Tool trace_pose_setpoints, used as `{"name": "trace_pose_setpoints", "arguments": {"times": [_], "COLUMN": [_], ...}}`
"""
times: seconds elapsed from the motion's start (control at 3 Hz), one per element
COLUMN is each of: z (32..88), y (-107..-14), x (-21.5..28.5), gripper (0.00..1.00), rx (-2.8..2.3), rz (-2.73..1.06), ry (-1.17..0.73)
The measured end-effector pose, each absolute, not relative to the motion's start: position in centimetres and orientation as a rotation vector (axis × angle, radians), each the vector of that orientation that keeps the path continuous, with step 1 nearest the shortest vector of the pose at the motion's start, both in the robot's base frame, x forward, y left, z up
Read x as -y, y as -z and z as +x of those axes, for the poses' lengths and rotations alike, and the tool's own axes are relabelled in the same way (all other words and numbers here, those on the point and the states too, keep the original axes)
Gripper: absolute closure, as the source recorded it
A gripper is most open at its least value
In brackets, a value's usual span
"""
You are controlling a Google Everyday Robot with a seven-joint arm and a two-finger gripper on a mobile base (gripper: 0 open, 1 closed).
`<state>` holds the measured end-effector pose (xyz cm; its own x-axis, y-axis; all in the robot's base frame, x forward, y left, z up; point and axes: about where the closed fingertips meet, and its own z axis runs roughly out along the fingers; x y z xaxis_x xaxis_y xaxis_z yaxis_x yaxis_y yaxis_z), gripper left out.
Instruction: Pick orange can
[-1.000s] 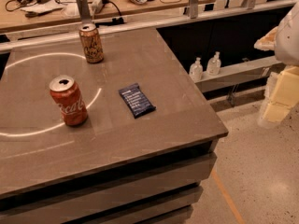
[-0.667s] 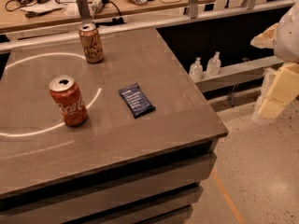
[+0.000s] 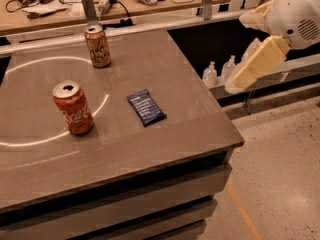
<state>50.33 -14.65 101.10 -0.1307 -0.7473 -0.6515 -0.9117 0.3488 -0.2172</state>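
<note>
**A:** What sits nearest?

**B:** The Coke can (image 3: 73,108). It stands upright on the table (image 3: 150,149), on the line of a white ring (image 3: 30,141). A flat blue packet (image 3: 146,107) lies to its right, near it but apart.

**A:** And the orange can?

**B:** The orange can (image 3: 98,46) is farther back, upright near the table's far edge. It is well apart from both the Coke can and the packet. A grey post (image 3: 90,10) rises just behind it, and beyond that is a bench (image 3: 60,15) strewn with cables.

**A:** Where's the gripper?

**B:** The gripper (image 3: 252,66) hangs off the table's right side, above the floor and well apart from the can. It is wide open. The can is not in it.

**A:** So the reach is all to do. How would you run it?

**B:** I'd come in over the right edge and pass behind the packet, which also keeps the arm far from the Coke can. Pick the target by its dull body and dark script, not the red can. Have the gripper wide open before it arrives, centre it on the body at mid-height, and close squarely. A slim can will likely tip under a glancing touch, and the post leaves little room behind it.
</note>
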Motion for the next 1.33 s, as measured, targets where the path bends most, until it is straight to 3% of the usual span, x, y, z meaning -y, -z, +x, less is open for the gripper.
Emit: {"name": "trace_pose_setpoints", "arguments": {"times": [0.67,1.33], "z": [60.0,60.3], "y": [-102.5,-101.0], "x": [7.3,7.3], "gripper": [0.0,0.0], "rx": [-1.782,-1.818], "rz": [-1.282,-1.211], "ry": [-0.531,-0.512]}}
